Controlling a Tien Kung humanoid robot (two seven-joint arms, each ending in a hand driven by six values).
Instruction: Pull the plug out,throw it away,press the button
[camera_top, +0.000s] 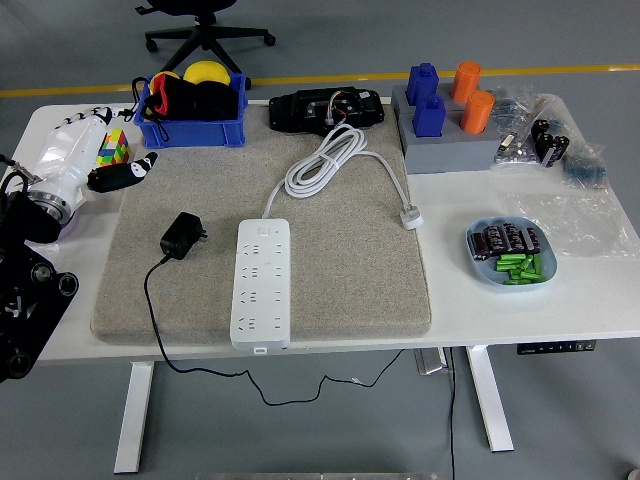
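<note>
Head view shows the black plug (181, 235) lying loose on the mat beside the power strip (262, 283), left hand (112, 172) empty, fingers spread, so pressing the button looks next.

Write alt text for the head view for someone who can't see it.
A white power strip lies on a grey mat on a white table, with a black adapter lying unplugged to its left. The robot's left hand hovers at the table's left edge near a colourful cube. A blue bin sits on the mat's back left corner.
</note>
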